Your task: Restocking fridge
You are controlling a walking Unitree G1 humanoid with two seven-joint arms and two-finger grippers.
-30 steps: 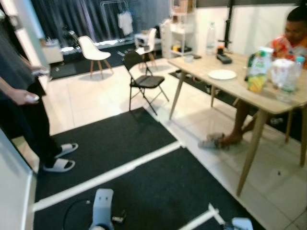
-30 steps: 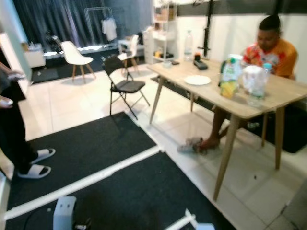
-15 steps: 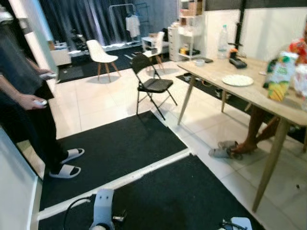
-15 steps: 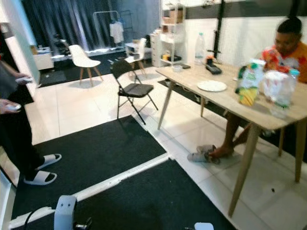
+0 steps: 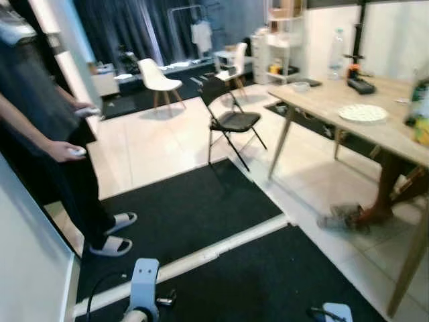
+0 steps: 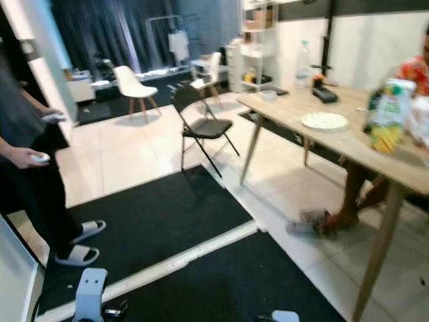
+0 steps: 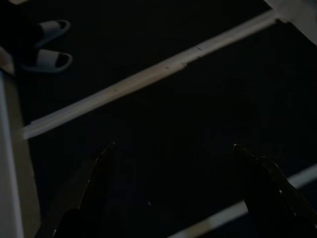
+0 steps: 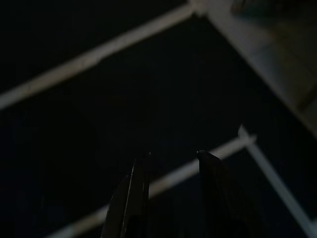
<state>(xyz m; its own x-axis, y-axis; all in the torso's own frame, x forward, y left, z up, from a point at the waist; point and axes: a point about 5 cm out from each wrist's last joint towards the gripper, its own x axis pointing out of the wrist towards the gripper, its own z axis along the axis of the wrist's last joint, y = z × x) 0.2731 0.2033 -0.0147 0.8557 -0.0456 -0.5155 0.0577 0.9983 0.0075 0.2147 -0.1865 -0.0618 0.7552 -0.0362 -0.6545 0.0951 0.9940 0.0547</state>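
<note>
Looking down across a room of pale tiles and black mats (image 5: 181,208), the head views catch both arms hanging low, cut off by the bottom edge. The left pincer (image 7: 171,148) hangs over dark matting in its very dim wrist view, its two black fingers spread wide with nothing between them; a pair of white slippers (image 7: 47,47) can just be made out beyond. The right pincer (image 8: 173,156) also hangs over the mat, fingers (image 8: 136,198) set a narrow gap apart and holding nothing, with pale strips of tape stuck on the mat.

At the robot's right stands a wooden surface (image 6: 335,144) on slanted legs, cut off at the frame edge. On it sit a white plate (image 6: 324,121), a small bowl (image 6: 268,94), a clear bottle (image 6: 303,57) and, nearest the edge, a green and yellow juice carton (image 6: 387,115), blurred, with what may be a wrapped bundle just beside it, too smeared to name. A seated person's feet (image 6: 318,225) rest under the surface; the body above is mostly hidden or out of frame.

A black folding chair (image 6: 201,124) stands on the tiles near the surface's far end, and a white chair (image 6: 134,84) further back before dark curtains. On the left a standing person (image 5: 47,134), cropped at the shoulders, holds a small white controller in each hand (image 5: 67,152).
</note>
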